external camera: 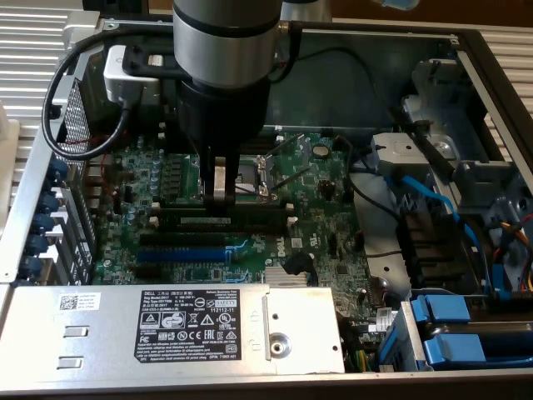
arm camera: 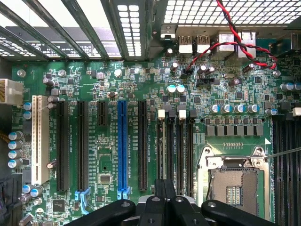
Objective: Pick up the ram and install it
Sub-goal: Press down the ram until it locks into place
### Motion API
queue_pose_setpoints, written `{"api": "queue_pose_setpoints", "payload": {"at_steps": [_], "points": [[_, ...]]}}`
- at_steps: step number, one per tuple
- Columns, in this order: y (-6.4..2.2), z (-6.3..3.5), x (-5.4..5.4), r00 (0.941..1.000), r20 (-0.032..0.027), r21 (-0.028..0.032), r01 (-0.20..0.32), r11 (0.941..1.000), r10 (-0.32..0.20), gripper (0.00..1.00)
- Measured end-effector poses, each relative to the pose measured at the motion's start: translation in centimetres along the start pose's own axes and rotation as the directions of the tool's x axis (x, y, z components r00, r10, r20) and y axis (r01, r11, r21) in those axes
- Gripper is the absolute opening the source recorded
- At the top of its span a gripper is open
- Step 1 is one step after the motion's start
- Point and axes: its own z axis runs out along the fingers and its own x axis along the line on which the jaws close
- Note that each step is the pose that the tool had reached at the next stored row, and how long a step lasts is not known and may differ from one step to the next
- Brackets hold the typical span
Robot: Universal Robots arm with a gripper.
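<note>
where the arm comes down over the open case, the gripper [external camera: 220,193] stands with its fingers pressed together, their tips at the top edge of the ram [external camera: 218,222]. they do not pinch the ram; whether they press on it cannot be told. the ram lies lengthwise in a black slot on the board [external camera: 316,212], between the cpu socket [external camera: 252,177] behind it and the blue slot [external camera: 181,254] in front of it, with another black slot between ram and blue slot. in the wrist view the closed fingers [arm camera: 165,197] sit over the group of black memory slots [arm camera: 176,146], the socket [arm camera: 233,183] just beside them and the blue slot [arm camera: 122,146] on their other side; the ram itself cannot be made out there.

room around the fingers is tight: the socket's metal frame lies close behind, and the arm's wide body hangs over the board's rear half. toward the exterior view's left the case wall [external camera: 33,167] with its blue clips stands near the slot ends, and a black cable [external camera: 75,100] loops above it. toward the exterior view's right the board runs open until the drive cage [external camera: 466,167] and blue cable [external camera: 425,196]. in front, the grey power supply [external camera: 166,321] closes off the board's near edge.
</note>
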Motion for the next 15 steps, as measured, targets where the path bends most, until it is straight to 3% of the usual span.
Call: {"api": "queue_pose_setpoints", "payload": {"at_steps": [15], "points": [[0.00, 0.01, 0.10, 1.0000, -0.0025, 0.0001, 0.000, 1.0000, 0.000, 0.11]]}}
